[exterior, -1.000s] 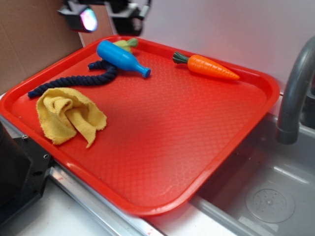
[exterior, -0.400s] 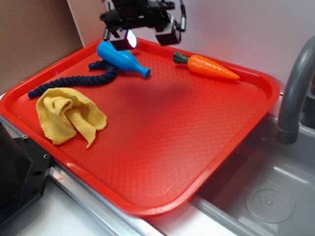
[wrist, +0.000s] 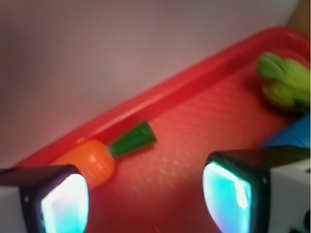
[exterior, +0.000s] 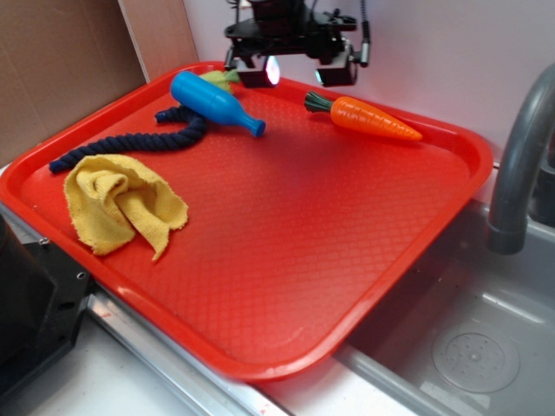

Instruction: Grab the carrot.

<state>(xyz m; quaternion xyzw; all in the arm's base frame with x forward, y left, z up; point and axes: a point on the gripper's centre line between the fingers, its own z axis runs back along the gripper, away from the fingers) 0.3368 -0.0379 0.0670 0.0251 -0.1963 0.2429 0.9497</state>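
My claw (exterior: 293, 73) hung open and empty above the far edge of the red tray (exterior: 286, 260), near the stem end of the carrot (exterior: 364, 117). The carrot lay flat by the far rim, just beside it, its tip pointing right. In my wrist view, 1 finger (wrist: 56, 201) covered part of the carrot (wrist: 95, 162). I judged that this finger could land on the carrot and push it away. The blue bottle (exterior: 212, 102) was also near.
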